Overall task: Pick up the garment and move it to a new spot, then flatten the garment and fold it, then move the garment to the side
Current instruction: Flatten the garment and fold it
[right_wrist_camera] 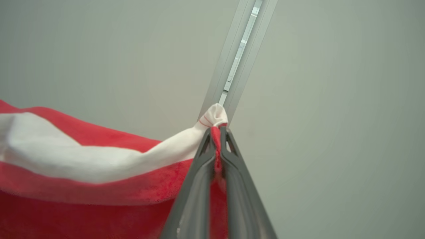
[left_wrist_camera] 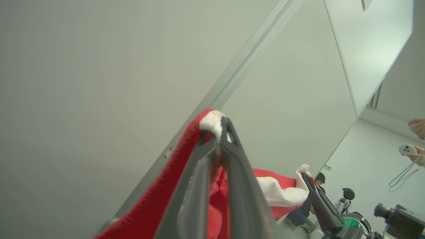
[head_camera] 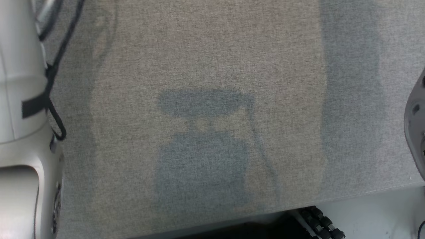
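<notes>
Head view, left to right: pale left forearm (head_camera: pixel 20 83) along the edge, with a black cable (head_camera: pixel 54 66) looped down it and a black strap (head_camera: pixel 35 105) around it. The middle is the table surface (head_camera: pixel 212 49), a grey-beige woven cloth that lies flat and matte with soft grey shadows across it. The grey right arm housing (head_camera: pixel 415 116) sits at the far edge. A strip of white floor (head_camera: pixel 375 205) shows at lower right, with a row of black rollers (head_camera: pixel 320 220) beside it.

Left wrist view: camera points up at a plain pale ceiling (left_wrist_camera: pixel 83 66) crossed diagonally by a metal track (left_wrist_camera: pixel 239 66). The left gripper (left_wrist_camera: pixel 219 131) is clenched on the garment (left_wrist_camera: pixel 159 196), which is fuzzy red fabric with a white hem bunched at the tips. The garment is held up in the air and hangs in a sag across to the right gripper (left_wrist_camera: pixel 304 175), which pinches another white corner. Just behind that is a person's head (left_wrist_camera: pixel 320 178), dark-haired. A black camera (left_wrist_camera: pixel 396 215) is at lower right. At the right edge a hand (left_wrist_camera: pixel 417 127) is above a white controller (left_wrist_camera: pixel 407 149) with a cord loop.

Right wrist view: the red body and a white band of the garment stretch in from the left. The right jaws are clamped tight on the hem, and a white nub pokes out past the tips. The same ceiling track runs overhead.
</notes>
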Controlling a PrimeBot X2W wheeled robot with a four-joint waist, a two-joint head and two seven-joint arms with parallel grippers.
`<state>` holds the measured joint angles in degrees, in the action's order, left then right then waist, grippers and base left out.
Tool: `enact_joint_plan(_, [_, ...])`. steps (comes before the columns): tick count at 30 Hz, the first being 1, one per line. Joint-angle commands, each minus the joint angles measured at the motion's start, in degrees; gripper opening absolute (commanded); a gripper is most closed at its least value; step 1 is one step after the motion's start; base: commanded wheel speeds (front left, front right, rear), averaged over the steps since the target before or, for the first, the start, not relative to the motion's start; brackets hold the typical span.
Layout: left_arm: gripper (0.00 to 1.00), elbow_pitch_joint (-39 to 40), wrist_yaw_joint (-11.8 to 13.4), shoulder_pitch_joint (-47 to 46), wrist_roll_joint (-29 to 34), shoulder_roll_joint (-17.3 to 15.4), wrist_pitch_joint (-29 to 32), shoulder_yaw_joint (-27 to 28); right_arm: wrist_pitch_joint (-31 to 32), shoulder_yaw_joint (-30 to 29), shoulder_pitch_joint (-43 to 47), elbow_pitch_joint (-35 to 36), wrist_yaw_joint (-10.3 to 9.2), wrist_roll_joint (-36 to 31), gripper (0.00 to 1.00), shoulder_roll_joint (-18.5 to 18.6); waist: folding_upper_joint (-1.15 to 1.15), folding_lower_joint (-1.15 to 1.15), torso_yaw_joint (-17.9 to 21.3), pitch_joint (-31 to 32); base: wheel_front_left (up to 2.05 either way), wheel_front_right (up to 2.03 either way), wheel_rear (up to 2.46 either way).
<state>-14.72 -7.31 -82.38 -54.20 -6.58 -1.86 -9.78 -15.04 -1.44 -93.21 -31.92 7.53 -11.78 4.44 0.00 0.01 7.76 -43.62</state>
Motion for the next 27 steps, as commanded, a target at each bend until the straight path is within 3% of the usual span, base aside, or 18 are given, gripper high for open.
enact_joint_plan(1, [0.00, 1.1, -0.2, 4.2, -1.3, -1.5, -1.2, -1.8, -0.1, 2.5, 3.4, -0.2, -0.08, 0.7, 0.00, 1.1, 0.00, -0.01, -1.5, 0.4, 0.00, 0.00, 0.00])
enact_joint_plan(10, [0.00, 6.0, -0.2, 26.4, -4.5, -6.4, -7.6, -9.9, -0.1, 12.1, 23.1, 7.9, -0.08, 10.1, 0.00, 7.7, 0.00, -0.01, -3.7, 7.3, 0.00, 0.00, 0.00])
enact_joint_plan(18, [0.00, 7.1, 0.0, 39.1, -4.9, -8.0, -9.8, -11.9, 0.4, 12.4, 39.6, 15.6, -0.08, 15.7, 0.00, 11.4, 0.00, -0.01, -4.5, 14.4, 0.00, 0.00, 0.00])
enact_joint_plan(27, [0.00, 5.0, 1.6, 50.8, 3.3, -11.2, -9.5, -19.6, 3.4, 14.2, 58.6, 21.0, -0.08, 18.5, 0.00, 15.3, 0.00, -0.01, -4.8, 23.0, 0.00, 0.00, 0.00])
